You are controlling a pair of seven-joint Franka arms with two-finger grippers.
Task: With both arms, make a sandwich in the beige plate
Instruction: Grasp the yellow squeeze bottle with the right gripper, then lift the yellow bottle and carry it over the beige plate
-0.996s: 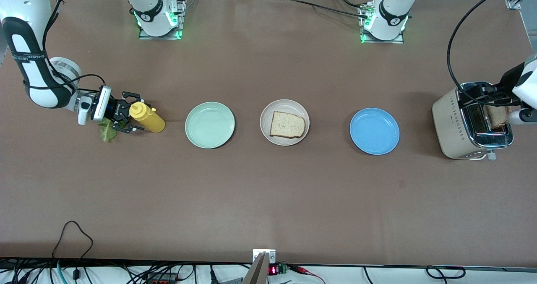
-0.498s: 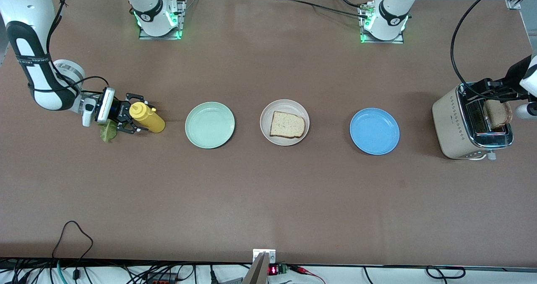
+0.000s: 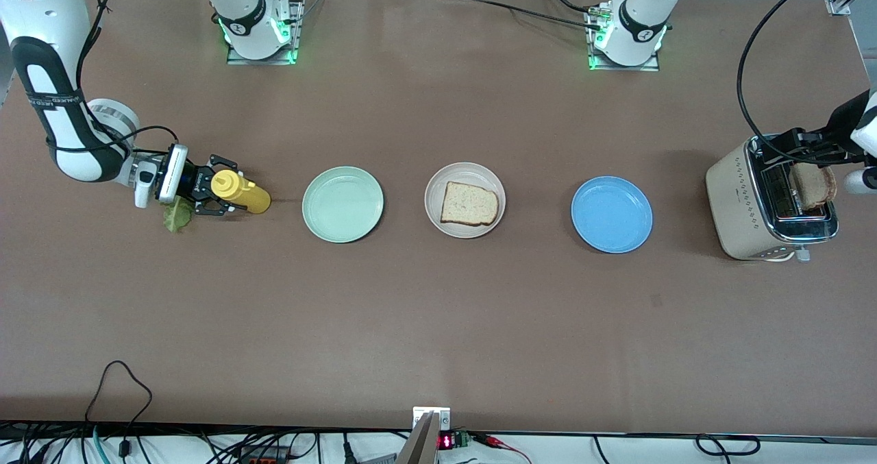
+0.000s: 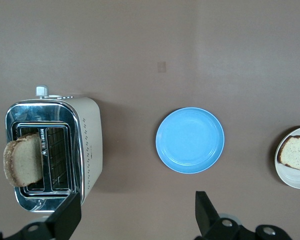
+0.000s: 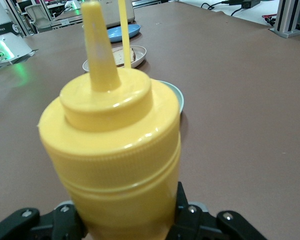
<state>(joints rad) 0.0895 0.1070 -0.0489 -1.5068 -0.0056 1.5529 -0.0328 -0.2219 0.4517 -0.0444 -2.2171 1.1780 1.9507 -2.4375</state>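
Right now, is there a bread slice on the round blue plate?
No, the round blue plate is bare; the one plated slice of light brown bread lies on the round beige plate.

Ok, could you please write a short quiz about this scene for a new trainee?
1. Which plate holds a bread slice? A) mint green plate B) beige plate C) blue plate
2. True or false: the second bread slice lies on the blue plate.
3. What is the right gripper placed around?

Key
1. B.
2. False. It stands in the toaster, below the left gripper, whose jaws are open.
3. The yellow bottle, which is beside the lettuce leaf.
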